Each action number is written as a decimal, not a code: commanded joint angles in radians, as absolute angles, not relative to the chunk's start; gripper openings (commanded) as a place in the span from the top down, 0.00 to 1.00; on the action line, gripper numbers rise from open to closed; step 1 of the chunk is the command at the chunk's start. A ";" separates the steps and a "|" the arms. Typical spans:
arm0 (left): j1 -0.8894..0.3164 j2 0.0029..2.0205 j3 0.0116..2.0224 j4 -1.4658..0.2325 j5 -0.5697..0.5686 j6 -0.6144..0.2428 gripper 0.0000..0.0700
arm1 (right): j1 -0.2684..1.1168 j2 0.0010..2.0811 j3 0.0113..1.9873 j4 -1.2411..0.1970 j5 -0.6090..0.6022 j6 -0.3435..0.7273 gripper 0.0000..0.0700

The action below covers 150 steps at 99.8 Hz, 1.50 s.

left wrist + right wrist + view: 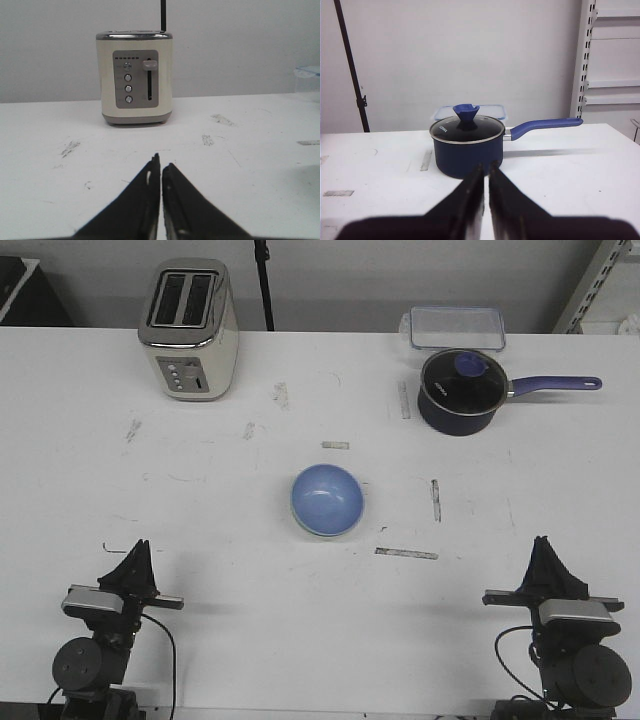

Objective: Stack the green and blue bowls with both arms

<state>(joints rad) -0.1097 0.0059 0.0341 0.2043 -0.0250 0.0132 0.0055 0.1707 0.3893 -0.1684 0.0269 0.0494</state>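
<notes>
The blue bowl (327, 498) sits in the middle of the table, nested in the green bowl (318, 532), of which only a thin pale rim shows at the near edge. My left gripper (139, 546) is shut and empty at the near left, well apart from the bowls. My right gripper (542, 542) is shut and empty at the near right. In the left wrist view the left gripper (160, 162) points at the toaster. In the right wrist view the right gripper (486, 167) points at the saucepan. Neither wrist view shows the bowls.
A cream toaster (188, 330) stands at the back left, also in the left wrist view (135, 77). A dark navy saucepan (460, 390) with glass lid and long handle stands at the back right, a clear lidded box (457, 328) behind it.
</notes>
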 commanded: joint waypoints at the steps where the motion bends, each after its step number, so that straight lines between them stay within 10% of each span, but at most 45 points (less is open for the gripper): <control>1: -0.110 0.003 0.012 0.224 -0.028 0.022 1.00 | 0.006 0.169 0.391 -0.157 0.027 0.052 0.99; 150: -0.028 0.003 0.012 0.210 -0.029 0.022 1.00 | 0.006 0.169 0.391 -0.157 0.027 0.052 0.99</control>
